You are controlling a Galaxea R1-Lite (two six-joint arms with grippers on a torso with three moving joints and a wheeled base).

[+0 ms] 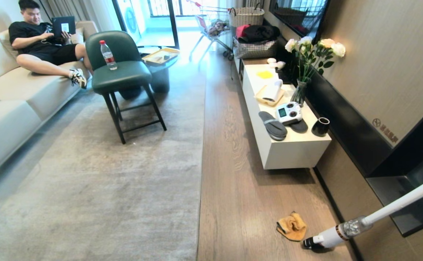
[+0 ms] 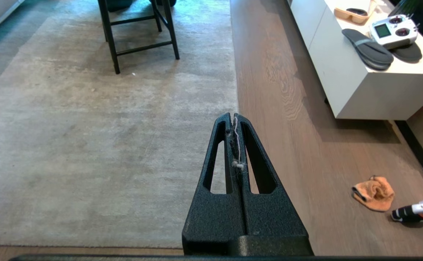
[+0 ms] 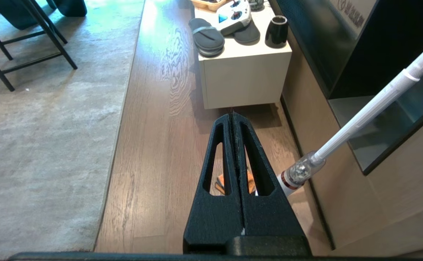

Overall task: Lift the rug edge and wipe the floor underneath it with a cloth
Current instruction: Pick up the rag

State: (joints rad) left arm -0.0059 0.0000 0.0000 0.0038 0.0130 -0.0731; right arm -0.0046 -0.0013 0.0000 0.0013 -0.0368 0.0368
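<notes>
The pale grey rug lies flat, and the rug edge (image 1: 201, 163) (image 2: 236, 72) (image 3: 120, 123) runs straight down the room beside the brown plank floor (image 1: 240, 188). A crumpled orange cloth (image 1: 292, 226) (image 2: 374, 192) lies on the floor by the right wall. My left gripper (image 2: 234, 116) hangs shut above the rug's border, with only lint and a white thread caught between its fingers. Over the bare planks my right gripper (image 3: 232, 115) is shut and empty; the cloth (image 3: 220, 180) shows through its finger slots. Neither arm shows in the head view.
A white stick vacuum (image 1: 342, 232) leans by the wall next to the cloth. A low white cabinet (image 1: 291, 152) carries grey slippers (image 1: 272, 125), a remote and a vase. A green chair (image 1: 124, 72) with a bottle stands on the rug. A person sits on the sofa (image 1: 12, 94).
</notes>
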